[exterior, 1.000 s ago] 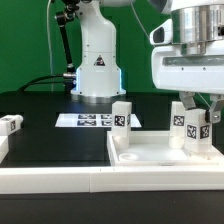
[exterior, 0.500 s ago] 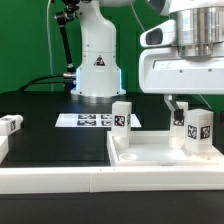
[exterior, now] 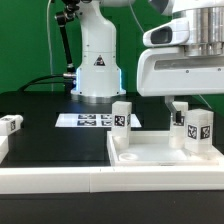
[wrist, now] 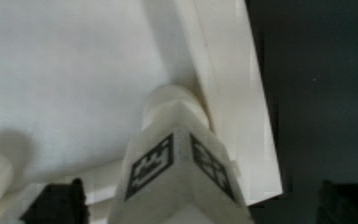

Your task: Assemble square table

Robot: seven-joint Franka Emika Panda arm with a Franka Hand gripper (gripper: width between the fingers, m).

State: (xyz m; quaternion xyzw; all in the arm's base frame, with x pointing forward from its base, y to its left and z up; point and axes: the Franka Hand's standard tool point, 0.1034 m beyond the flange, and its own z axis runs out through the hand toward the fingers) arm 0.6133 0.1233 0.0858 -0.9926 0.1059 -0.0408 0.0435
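The square table's white slab point(exterior: 150, 153) lies at the exterior view's lower right, recessed face up. Three short tagged legs stand on it: one at the back left point(exterior: 121, 115), two close together at the right point(exterior: 180, 120) point(exterior: 200, 128). My gripper point(exterior: 190, 102) hangs open around the top of one of the right pair, touching neither. In the wrist view a tagged leg point(wrist: 167, 150) stands upright on the slab point(wrist: 69, 60) near its rim, between my dark fingertips point(wrist: 60, 205), with a gap on each side. A further leg point(exterior: 10, 125) lies on the black table at the exterior view's left.
The marker board point(exterior: 85, 120) lies flat behind the slab, in front of the arm's white base point(exterior: 97, 65). A long white border wall point(exterior: 55, 180) runs along the front edge. Green backdrop stands behind.
My gripper has opened and let go of the right-hand leg. The leg stays standing on the slab.
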